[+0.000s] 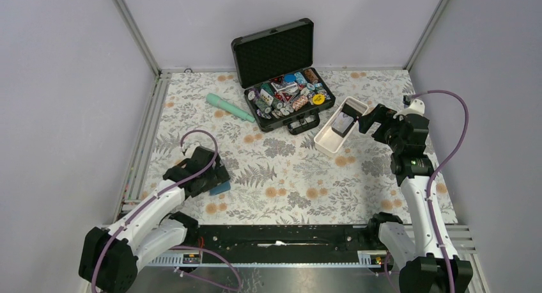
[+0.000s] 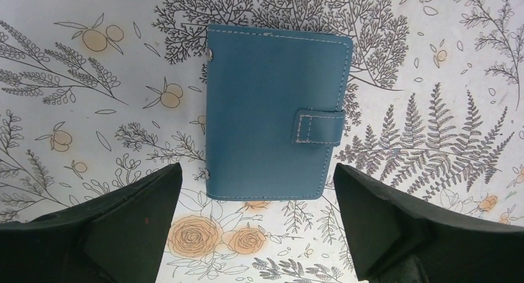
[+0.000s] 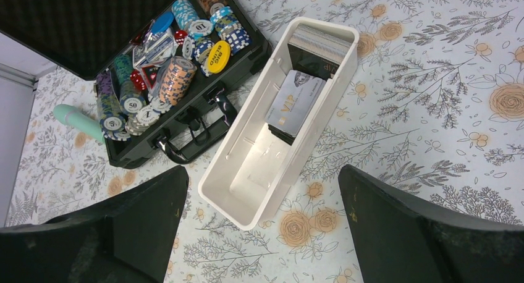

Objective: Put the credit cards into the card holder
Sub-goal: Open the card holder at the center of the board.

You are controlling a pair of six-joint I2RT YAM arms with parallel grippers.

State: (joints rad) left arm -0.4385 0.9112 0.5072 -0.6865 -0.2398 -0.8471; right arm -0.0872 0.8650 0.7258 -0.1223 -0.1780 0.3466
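Note:
The card holder [image 2: 272, 116] is a closed teal-blue wallet with its strap fastened, flat on the floral cloth. My left gripper [image 2: 256, 172] hovers over its near edge, open and empty, one finger to each side. From above only a blue corner of the card holder [image 1: 221, 189] shows beside the left gripper [image 1: 206, 171]. The credit cards [image 3: 295, 101] lie in a long white tray [image 3: 216, 172]: a silver-grey one tilted on dark ones, with more stacked upright at the far end. My right gripper [image 3: 264, 172] hangs open to the right of the tray, holding nothing.
An open black foam-lined case [image 1: 291, 95] full of poker chips [image 3: 179, 73] sits just left of the tray [image 1: 323, 142]. A mint-green cylinder [image 1: 230, 107] lies left of the case. Grey walls and metal rails enclose the table.

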